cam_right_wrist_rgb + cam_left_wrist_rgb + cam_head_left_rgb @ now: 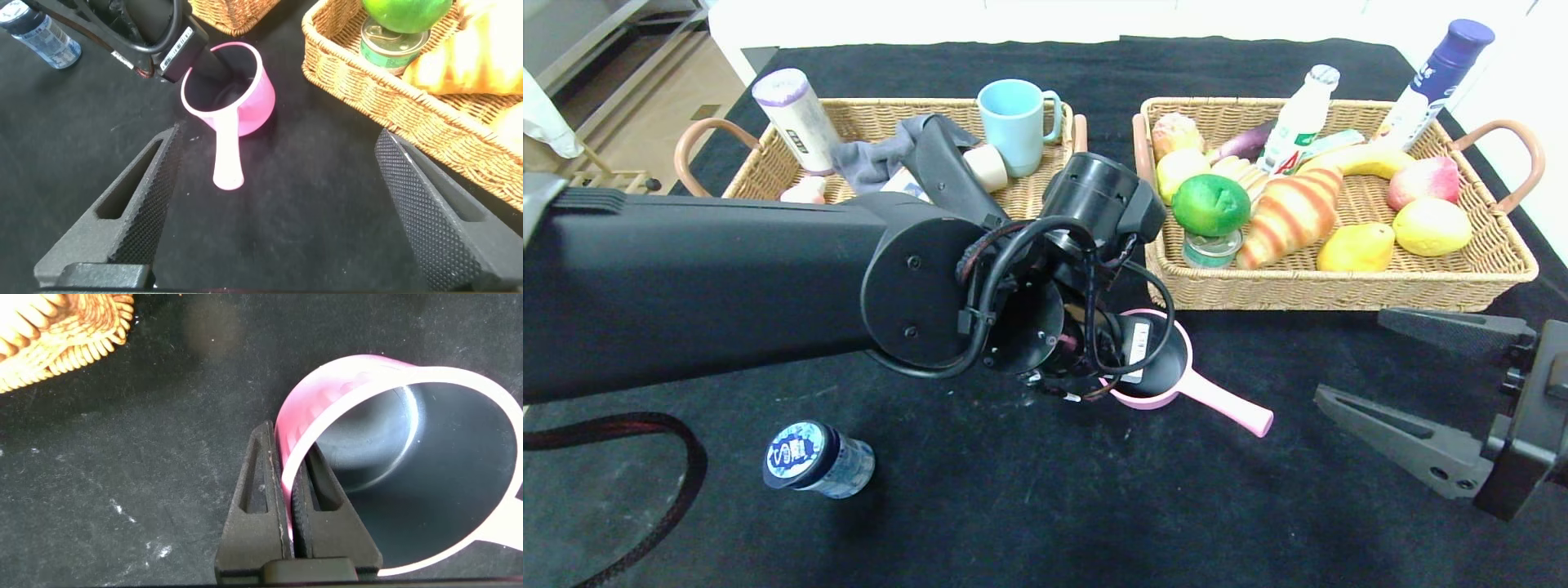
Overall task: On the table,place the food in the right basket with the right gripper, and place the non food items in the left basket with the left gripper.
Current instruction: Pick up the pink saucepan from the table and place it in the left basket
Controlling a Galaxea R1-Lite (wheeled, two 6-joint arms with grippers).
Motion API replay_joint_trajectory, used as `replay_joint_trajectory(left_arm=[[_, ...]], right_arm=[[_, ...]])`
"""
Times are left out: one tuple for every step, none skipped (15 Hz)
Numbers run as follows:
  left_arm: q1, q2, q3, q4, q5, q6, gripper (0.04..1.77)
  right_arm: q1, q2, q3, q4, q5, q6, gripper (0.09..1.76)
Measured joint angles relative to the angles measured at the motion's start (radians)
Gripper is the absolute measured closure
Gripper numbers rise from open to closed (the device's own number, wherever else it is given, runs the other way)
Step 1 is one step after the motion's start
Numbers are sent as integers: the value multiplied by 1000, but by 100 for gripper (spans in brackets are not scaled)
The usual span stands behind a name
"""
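Note:
A pink saucepan (1176,384) with a long handle sits on the black cloth in front of the gap between the baskets. My left gripper (290,457) is shut on its rim (343,384), one finger inside and one outside. In the head view the left wrist (1086,343) hides the fingers. I cannot tell whether the pan is lifted. The right wrist view shows the pan (245,90) with its handle pointing towards my right gripper (278,139), which is open and empty. It hovers at the front right (1352,355). A small blue-lidded jar stands at the front left.
The left basket (890,114) holds a blue mug (1013,122), a grey cloth, a roll and a white cylinder. The right basket (1339,290) holds fruit, a croissant (1290,212), a can and a milk bottle. A blue-capped bottle (1437,77) stands at its far right.

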Motion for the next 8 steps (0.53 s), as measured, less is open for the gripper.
replay_joint_trajectory(left_arm=[[0,0,0,0,1,0,165],[0,0,1,0,1,0,165],[0,0,1,0,2,0,165],[0,0,1,0,2,0,165],[0,-1,1,0,7,-1,165],[0,-2,0,1,13,-3,165],[-1,-5,0,3,15,-5,165],[-3,-10,0,6,18,-14,165]], right_arm=[[0,0,1,0,0,0,14],[0,0,1,0,0,0,14],[0,0,1,0,0,0,14],[1,0,1,0,-1,0,14],[1,0,1,-1,-1,0,14],[1,-1,1,-1,0,0,14],[2,-3,1,-3,-1,0,14],[1,-5,1,-7,-1,1,14]])
